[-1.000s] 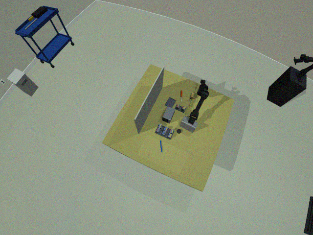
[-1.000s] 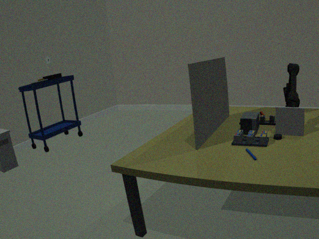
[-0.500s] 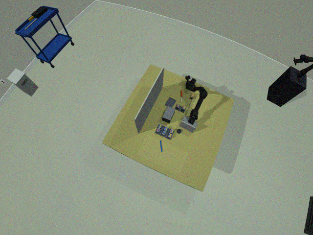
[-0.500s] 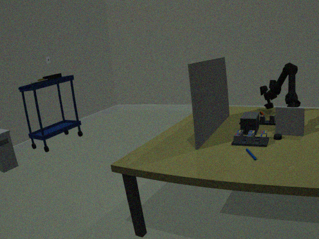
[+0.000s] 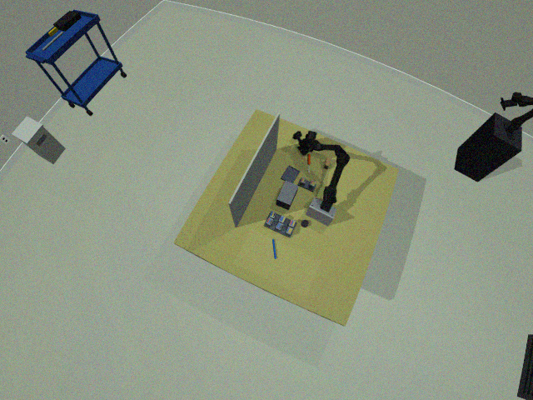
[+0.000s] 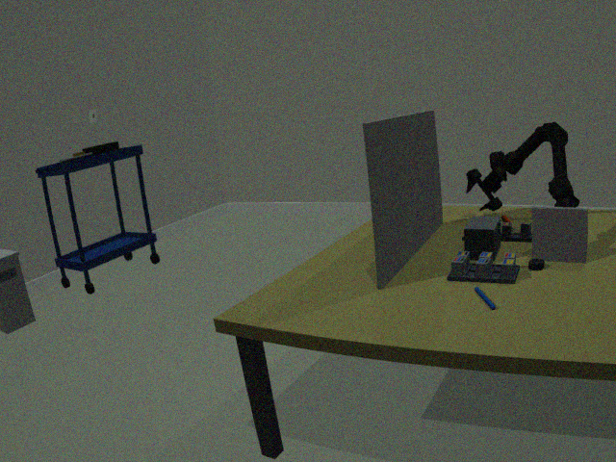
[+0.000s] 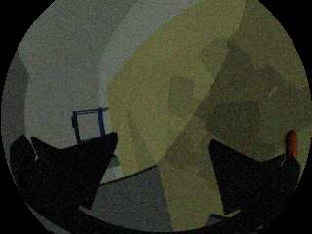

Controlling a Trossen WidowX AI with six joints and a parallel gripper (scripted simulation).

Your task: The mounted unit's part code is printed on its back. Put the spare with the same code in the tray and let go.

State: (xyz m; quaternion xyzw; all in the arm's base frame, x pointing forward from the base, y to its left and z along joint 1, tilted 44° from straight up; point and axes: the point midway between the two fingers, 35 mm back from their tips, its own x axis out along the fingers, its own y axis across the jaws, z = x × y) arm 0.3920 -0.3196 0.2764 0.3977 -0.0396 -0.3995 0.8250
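My gripper [image 5: 299, 143] [image 6: 474, 199] [image 7: 165, 141] is open and empty, high over the table's far part, near the upright panel's far end. A grey box-like unit [image 5: 286, 193] [image 6: 481, 236], which looks like the mounted unit, stands mid-table; no code is readable on it. A flat dark square [image 5: 290, 173], seemingly the tray, lies beyond it and looks empty. A dark rack [image 5: 280, 224] [image 6: 483, 279] on the near side holds several small blocks with coloured labels, too small to read. A smaller dark holder [image 5: 306, 185] with two small parts stands beside the unit.
A tall grey panel [image 5: 256, 172] [image 6: 405, 198] [image 7: 134, 205] stands along one side. An orange-handled screwdriver [image 5: 308, 159] [image 7: 292, 142] lies below the gripper. A blue pen [image 5: 274, 248] [image 6: 485, 298] and black puck [image 5: 305, 223] [image 6: 536, 264] lie near the labelled rack.
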